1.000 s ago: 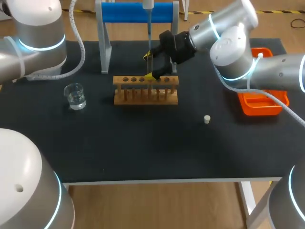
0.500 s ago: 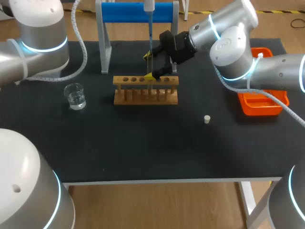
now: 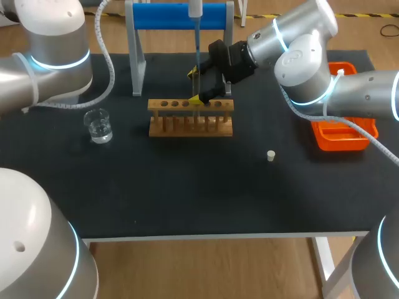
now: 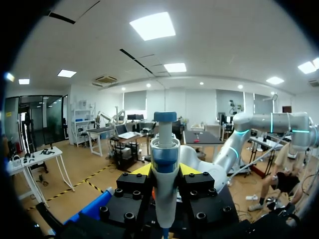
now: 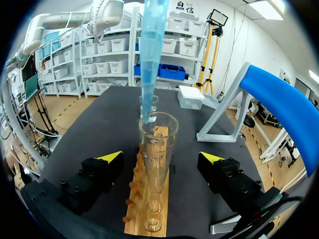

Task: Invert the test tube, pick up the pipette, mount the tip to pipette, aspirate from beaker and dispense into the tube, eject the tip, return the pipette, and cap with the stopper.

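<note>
Left arm [image 3: 53,47] shifted slightly, left claw [image 4: 165,170] clasping pipette [image 4: 164,144], visible only from wrist

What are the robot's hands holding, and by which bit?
The left gripper holds the pipette by its white body. The right gripper is open around the test tube, holding nothing.

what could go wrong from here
The pipette tip ends close to the test tube rim, off-centre, so liquid could miss or the tip could knock the glass. The right gripper stands open around the tube, so nothing steadies it in the rack.
</note>
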{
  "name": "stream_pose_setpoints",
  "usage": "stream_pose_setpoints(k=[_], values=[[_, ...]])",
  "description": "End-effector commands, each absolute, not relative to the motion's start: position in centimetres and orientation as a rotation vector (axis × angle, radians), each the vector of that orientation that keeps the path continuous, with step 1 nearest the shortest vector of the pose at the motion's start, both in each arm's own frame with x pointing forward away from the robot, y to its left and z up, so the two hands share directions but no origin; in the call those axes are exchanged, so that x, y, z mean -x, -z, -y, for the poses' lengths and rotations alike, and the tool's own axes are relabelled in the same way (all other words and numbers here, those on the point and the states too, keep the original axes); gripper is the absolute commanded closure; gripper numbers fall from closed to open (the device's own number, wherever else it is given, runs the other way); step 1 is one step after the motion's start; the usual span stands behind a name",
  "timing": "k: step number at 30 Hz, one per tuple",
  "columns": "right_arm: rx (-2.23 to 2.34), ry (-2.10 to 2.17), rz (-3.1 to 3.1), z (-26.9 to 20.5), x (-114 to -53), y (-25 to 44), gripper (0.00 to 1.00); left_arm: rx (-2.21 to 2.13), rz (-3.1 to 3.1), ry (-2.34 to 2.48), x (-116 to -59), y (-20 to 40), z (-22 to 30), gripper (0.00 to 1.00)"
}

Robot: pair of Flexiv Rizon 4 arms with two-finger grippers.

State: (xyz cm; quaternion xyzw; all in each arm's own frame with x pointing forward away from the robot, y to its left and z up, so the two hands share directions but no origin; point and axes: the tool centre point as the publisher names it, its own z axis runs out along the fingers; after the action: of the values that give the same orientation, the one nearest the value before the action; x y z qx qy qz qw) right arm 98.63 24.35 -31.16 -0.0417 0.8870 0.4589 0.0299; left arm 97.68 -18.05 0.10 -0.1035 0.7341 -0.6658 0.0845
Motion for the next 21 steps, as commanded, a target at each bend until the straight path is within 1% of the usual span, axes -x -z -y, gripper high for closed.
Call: stream_pose_setpoints(k=[1,21], values=[[0.130,-1.412,-2.740,-24.3,-98.7,31.1,0.00,0.304,-2.192,1.990,-97.9,0.1,18.0,1.00],[0.130,-1.412,-2.740,-24.3,-98.7,31.1,0.00,0.325,-2.194,2.000,-98.0,1.1,17.6,1.00]])
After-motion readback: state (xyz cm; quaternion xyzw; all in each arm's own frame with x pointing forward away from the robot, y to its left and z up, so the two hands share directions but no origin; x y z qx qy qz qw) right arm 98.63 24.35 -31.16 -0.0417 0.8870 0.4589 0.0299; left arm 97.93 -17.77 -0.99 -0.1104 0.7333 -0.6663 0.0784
